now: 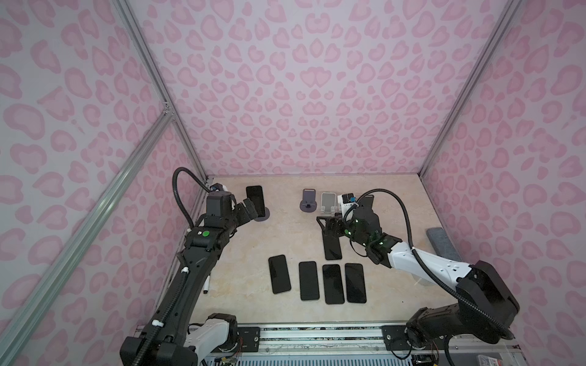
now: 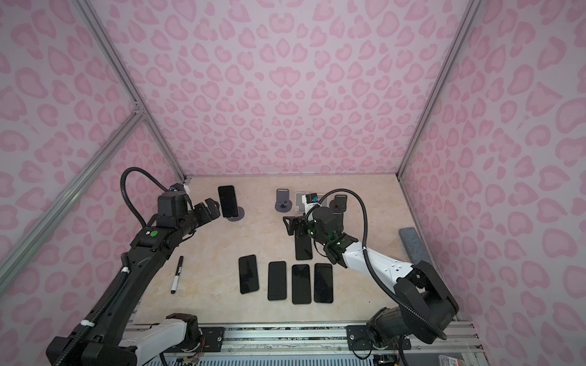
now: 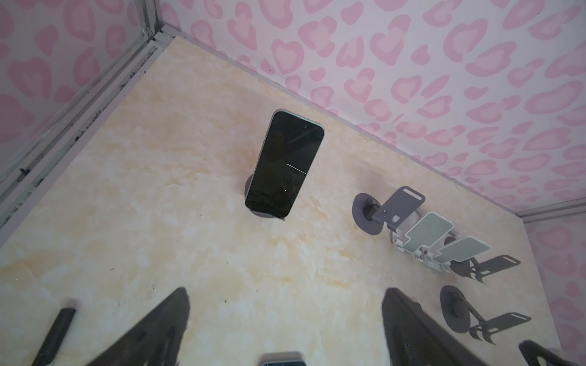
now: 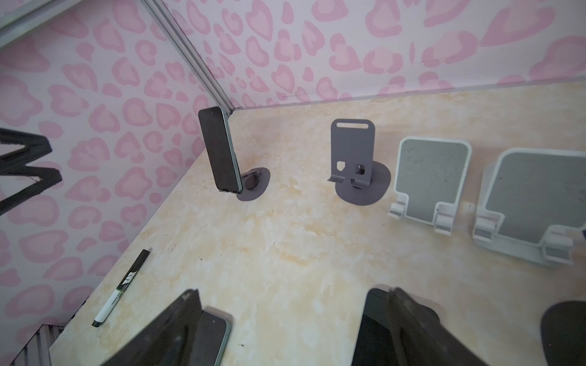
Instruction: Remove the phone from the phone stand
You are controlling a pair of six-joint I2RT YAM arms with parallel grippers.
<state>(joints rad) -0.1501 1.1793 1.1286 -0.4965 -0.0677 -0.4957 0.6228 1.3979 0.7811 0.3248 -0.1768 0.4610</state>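
one phone upright on stand near far-left bench corner. with left pincer spread just beside it, centre on long edges, pinch gently, lift off lip without tipping stand. right pincer spread, empty.

A beige marbled tabletop sits inside pink heart-patterned walls edged with aluminium framing. Four dark phones lie flat side by side near the front, with a fifth phone just behind them. Along the back stand a grey stand and two white stands. A black-and-white marker lies toward the left wall. A grey strip, perhaps felt, lies by the right wall.
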